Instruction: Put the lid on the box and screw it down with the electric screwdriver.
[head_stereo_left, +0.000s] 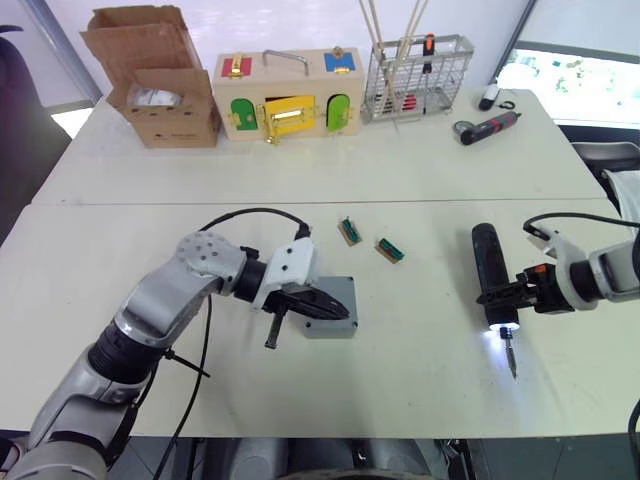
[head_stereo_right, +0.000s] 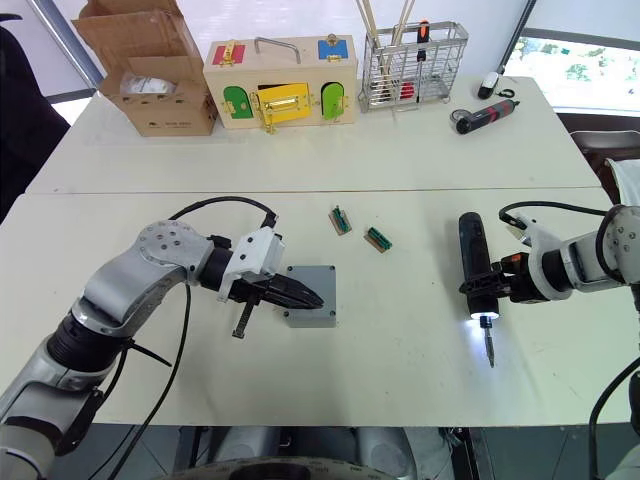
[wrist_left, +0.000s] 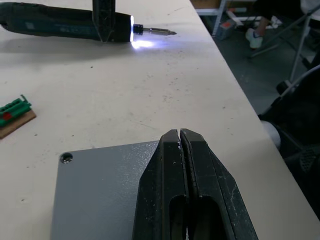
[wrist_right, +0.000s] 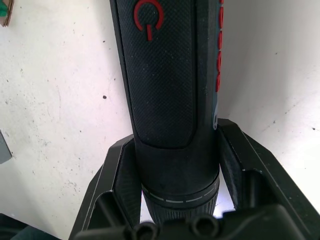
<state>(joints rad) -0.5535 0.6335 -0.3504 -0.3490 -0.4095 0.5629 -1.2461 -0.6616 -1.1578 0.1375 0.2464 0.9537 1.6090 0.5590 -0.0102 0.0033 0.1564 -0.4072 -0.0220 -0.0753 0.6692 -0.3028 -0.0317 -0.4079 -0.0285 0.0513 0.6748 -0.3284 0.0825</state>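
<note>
Lid (wrist_left: 100, 195) directly under closed left claw (wrist_left: 180, 137)

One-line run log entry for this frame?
left end effector: shut, over lid | right end effector: shut on electric screwdriver, light on, lying on table | screwing: not started

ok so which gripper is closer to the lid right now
Left. The left gripper, fingers shut, is right over the lid on the box; the right gripper holds the electric screwdriver well off to the lid's right.
</note>
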